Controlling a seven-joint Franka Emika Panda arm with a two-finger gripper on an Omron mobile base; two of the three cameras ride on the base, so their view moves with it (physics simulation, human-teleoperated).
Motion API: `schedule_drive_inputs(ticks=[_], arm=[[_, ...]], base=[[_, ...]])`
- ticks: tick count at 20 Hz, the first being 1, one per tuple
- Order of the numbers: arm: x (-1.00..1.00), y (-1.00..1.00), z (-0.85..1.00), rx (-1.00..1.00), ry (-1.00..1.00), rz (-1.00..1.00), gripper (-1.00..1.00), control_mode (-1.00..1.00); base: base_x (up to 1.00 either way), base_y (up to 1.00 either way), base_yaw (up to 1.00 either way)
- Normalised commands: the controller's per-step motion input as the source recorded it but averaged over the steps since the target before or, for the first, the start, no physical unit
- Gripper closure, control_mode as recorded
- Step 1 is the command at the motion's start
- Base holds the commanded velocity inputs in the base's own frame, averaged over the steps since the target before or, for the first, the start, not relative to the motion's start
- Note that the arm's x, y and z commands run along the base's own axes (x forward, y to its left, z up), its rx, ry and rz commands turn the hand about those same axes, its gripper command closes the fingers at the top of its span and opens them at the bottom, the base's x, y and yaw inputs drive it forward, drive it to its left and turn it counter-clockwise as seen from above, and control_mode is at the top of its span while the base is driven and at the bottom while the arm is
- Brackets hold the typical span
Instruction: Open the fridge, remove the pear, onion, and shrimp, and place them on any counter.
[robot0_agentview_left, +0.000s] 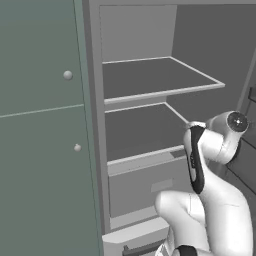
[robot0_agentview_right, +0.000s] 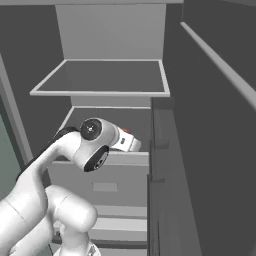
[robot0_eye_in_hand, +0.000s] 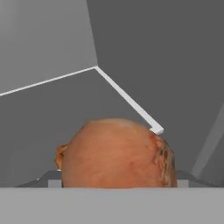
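Fridge (robot0_agentview_left: 140, 30) open, arm reaching in over the lower shelf (robot0_agentview_left: 135, 130). Ahead of the end effector: bare shelf floor up to the back wall, white shelf edge (robot0_eye_in_hand: 127, 98) running to the side wall at right; upper shelf (robot0_agentview_right: 105, 77) overhead, free room betw. them. Onion (robot0_eye_in_hand: 111, 155) directly in front, very close: round, orange-brown, papery tuft on its right side, held between the jaws, off the shelf. End effector's jaws spread wide, approx. at widest; they hold the onion.

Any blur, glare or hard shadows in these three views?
Left base view: flat even light, no glare, fridge shelves crisp. Right base view: dimmer interior, soft shading, no cast shadows. Hand view: onion very close, edges slightly soft, bottom cut off.
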Motion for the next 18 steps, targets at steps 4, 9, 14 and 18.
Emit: schedule_drive_inputs(ticks=[4, 9, 14, 18], arm=[[-0.87, 0.07, 0.75, 0.0, 0.11, 0.07, 1.0, -1.0], [-0.67, 0.19, 0.99, 0.0, 0.17, 0.07, 1.0, -1.0], [-0.59, 0.18, 0.87, 0.0, 0.21, 0.05, 1.0, -1.0], [-0.71, 0.16, 0.23, 0.0, 0.12, 0.04, 1.0, -1.0]], base=[[0.0, 0.0, 0.0], [0.0, 0.0, 0.0], [0.0, 0.0, 0.0], [0.0, 0.0, 0.0]])
